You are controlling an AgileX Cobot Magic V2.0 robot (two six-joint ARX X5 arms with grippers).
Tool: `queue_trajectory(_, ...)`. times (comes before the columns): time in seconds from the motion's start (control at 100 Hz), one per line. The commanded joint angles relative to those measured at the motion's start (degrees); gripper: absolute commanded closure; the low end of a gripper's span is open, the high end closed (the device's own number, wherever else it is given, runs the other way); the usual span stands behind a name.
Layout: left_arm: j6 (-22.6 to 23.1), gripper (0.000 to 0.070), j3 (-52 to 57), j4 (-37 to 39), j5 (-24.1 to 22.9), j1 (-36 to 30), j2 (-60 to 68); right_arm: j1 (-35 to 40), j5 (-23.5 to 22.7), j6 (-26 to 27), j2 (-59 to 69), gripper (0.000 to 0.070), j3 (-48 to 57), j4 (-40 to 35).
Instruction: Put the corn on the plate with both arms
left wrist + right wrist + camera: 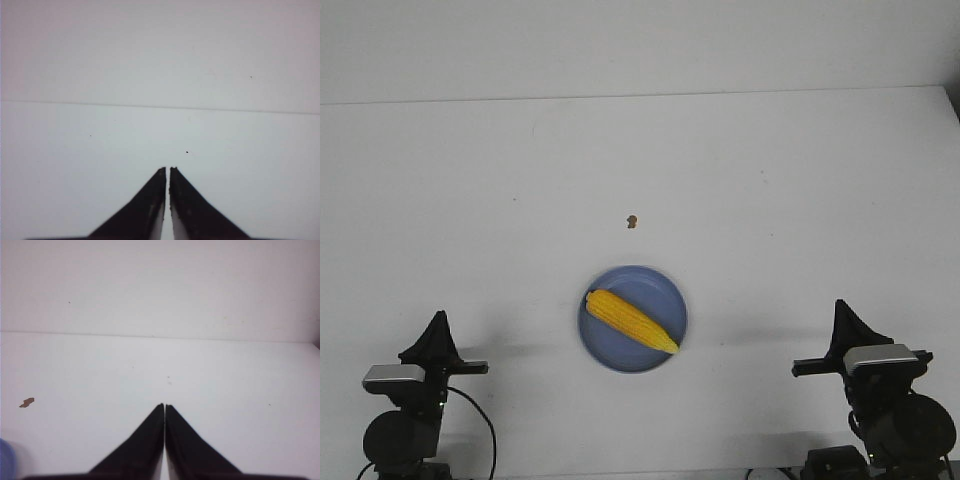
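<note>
The yellow corn point(631, 320) lies on the periwinkle-blue plate point(658, 284) near the table's front middle, its pointed end toward the right front. My left gripper point(439, 318) is at the front left, shut and empty, well apart from the plate; in the left wrist view point(167, 169) its jaws stand together over bare table. My right gripper point(841, 305) is at the front right, shut and empty; in the right wrist view point(164, 405) its jaws touch. A sliver of the plate point(6, 456) shows at that view's edge.
A tiny brown speck point(632, 221) lies on the white table point(770, 200) behind the plate; it also shows in the right wrist view point(26, 402). The table's far edge meets a pale wall. The table's right edge shows at the far right.
</note>
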Motion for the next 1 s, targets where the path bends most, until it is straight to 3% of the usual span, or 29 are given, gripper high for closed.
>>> queue_trajectory(0.0, -0.11, 0.0688, -1.14, 0.59, -0.02, 0.09, -0.07, 0.02, 0.55, -1.49, -0.68, 0.0694, -0.70, 2.08)
queue_trajectory(0.43, -0.11, 0.0688, -1.14, 0.57, -0.02, 0.09, -0.07, 0.00, 1.09, -2.12, -9.53, 0.0694, -14.71, 16.96)
queue_trajectory(0.99, -0.11, 0.0688, -1.14, 0.57, -0.02, 0.09, -0.07, -0.17, 1.05, -2.27, -9.53, 0.0694, -22.47, 26.93)
